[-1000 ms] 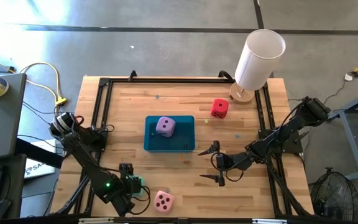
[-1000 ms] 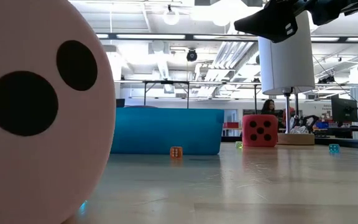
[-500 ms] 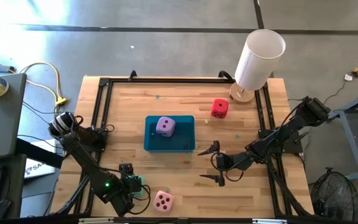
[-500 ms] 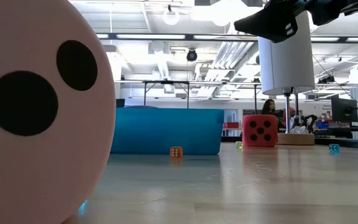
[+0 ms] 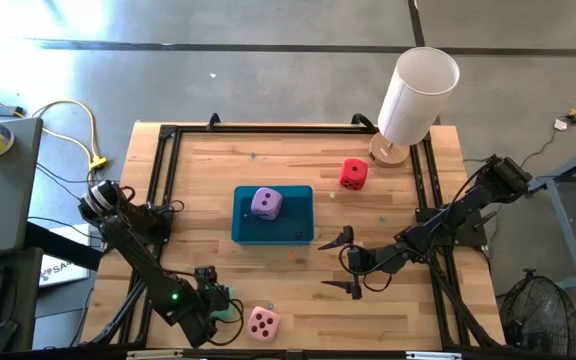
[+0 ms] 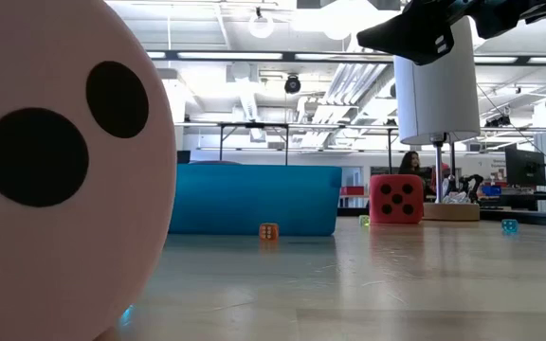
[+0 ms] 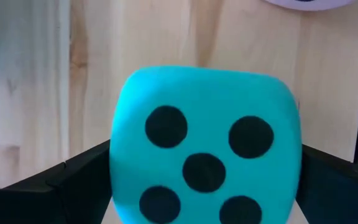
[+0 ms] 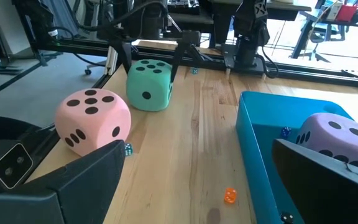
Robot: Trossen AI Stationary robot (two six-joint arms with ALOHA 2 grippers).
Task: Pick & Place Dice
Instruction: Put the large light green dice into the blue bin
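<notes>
The mint green die [image 5: 227,301] sits near the table's near left corner, and my left gripper [image 5: 218,299] is down over it, wide open. The same die [image 7: 204,149] shows a five-pip face. The pink die [image 5: 263,322] rests on the table just right of it, apart. Inside the teal tray [image 5: 243,232] lies the lilac die [image 5: 265,203]. Toward the far right the red die [image 5: 353,174] stands on the wood. My right gripper [image 5: 346,263] hovers open right of the tray, touching nothing. My left gripper has the mint green die between its two open fingers, one on each opposite side [image 7: 118,168]. The fingers [image 8: 125,57] slant down at it from above and from the near left. The die stands upright with its underside on the table.
A white cylinder on a wooden base [image 5: 418,95] stands at the far right corner. A black rail [image 5: 158,190] frames the tabletop. Tiny dice lie scattered, one orange [image 6: 268,231] before the tray. Bare wood lies between the tray and the near edge.
My left gripper has edged slightly toward the near edge at the mint green die, and a little more of the die shows beside it. The right arm has kept still.
</notes>
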